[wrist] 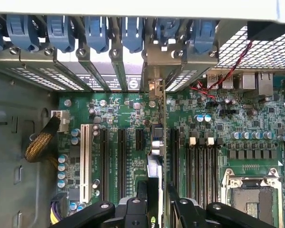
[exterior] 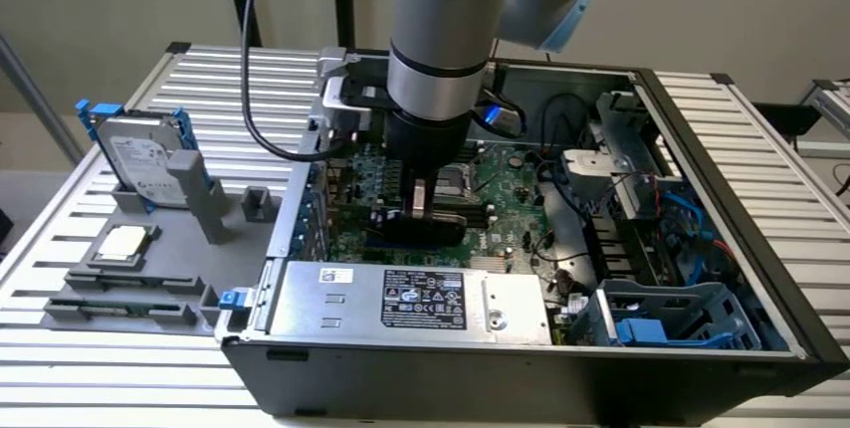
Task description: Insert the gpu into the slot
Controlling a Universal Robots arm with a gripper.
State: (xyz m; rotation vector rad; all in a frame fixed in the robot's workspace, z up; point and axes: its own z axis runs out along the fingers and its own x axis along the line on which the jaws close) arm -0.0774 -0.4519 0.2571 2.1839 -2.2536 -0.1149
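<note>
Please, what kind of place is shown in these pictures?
Probably a robotics lab or test bench for computer assembly: a robot arm reaches into an open computer case on a slatted metal table, its hand gripping the gpu; a hard drive stands in a grey fixture.

A green motherboard (wrist: 133,118) is seen from straight above, spread across the centre of the frame. At the frame's edge the tool (wrist: 156,197) has its two black fingers (wrist: 141,192) closed on the gpu (wrist: 153,171). The thin card is seen edge-on and runs between parallel black expansion slots (wrist: 121,156), with its silver bracket (wrist: 154,88) near a row of blue clips (wrist: 97,33) on the case wall. On one side of the card are a white slot (wrist: 84,161) and a braided cable (wrist: 38,145); on the other are memory slots (wrist: 202,166), a square silver CPU socket (wrist: 251,197) and red wires (wrist: 230,66).
</note>
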